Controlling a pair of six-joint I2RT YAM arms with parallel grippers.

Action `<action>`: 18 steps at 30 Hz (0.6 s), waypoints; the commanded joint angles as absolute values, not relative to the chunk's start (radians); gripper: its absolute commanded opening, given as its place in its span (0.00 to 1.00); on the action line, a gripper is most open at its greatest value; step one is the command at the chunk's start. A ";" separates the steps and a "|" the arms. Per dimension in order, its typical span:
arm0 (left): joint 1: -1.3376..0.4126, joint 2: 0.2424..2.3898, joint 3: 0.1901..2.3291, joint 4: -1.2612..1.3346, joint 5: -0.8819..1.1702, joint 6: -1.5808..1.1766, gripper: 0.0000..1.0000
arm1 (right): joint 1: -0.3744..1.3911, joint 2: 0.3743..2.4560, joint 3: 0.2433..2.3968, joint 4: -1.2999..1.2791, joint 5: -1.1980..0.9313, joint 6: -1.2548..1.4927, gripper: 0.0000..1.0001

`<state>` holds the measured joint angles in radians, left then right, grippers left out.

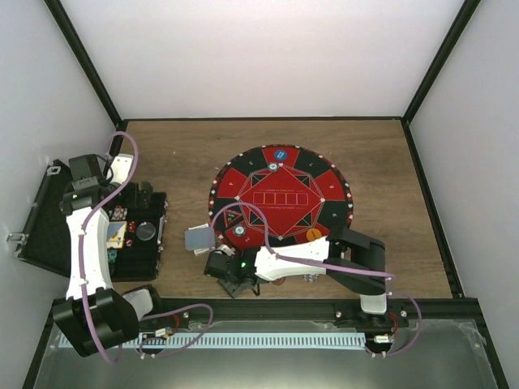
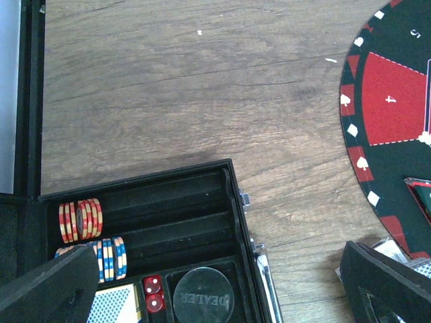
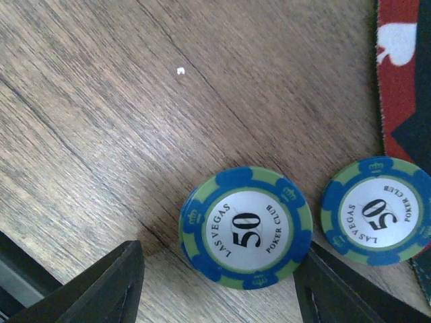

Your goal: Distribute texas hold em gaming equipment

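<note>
Right wrist view, I see a 50 chip (image 3: 246, 227) flat and face up on the tabletop (image 3: 101, 101), print slanting, right gripper (image 3: 219, 269) apart either side of it, second chip (image 3: 377, 210) just beside, both hidden from top view, left gripper (image 2: 219, 269) spread wide above the black case (image 2: 182, 195) holding chip stacks (image 2: 81, 219).

A black hinged case (image 1: 36, 231) lies open on a brown wooden table (image 1: 186, 154), with a round red-and-black felt mat (image 1: 284, 182) near its right side and plain white walls (image 1: 259, 57) rising behind it.
</note>
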<state>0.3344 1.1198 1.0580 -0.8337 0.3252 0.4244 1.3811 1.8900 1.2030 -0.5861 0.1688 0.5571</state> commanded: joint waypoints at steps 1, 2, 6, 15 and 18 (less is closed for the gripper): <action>0.341 1.103 1.052 -0.845 0.327 0.439 1.00 | 1.371 1.905 1.255 -0.587 0.190 0.541 0.62; 0.341 1.104 1.051 -0.844 0.328 0.439 1.00 | 1.371 1.907 1.261 -0.588 0.190 0.539 0.62; 0.341 1.101 1.049 -0.844 0.330 0.439 1.00 | 1.368 1.915 1.279 -0.589 0.188 0.531 0.56; 0.341 1.098 1.049 -0.845 0.326 0.440 1.00 | 1.361 1.920 1.271 -0.590 0.186 0.529 0.49; 0.341 1.098 1.049 -0.844 0.327 0.440 1.00 | 1.355 1.923 1.266 -0.592 0.190 0.528 0.50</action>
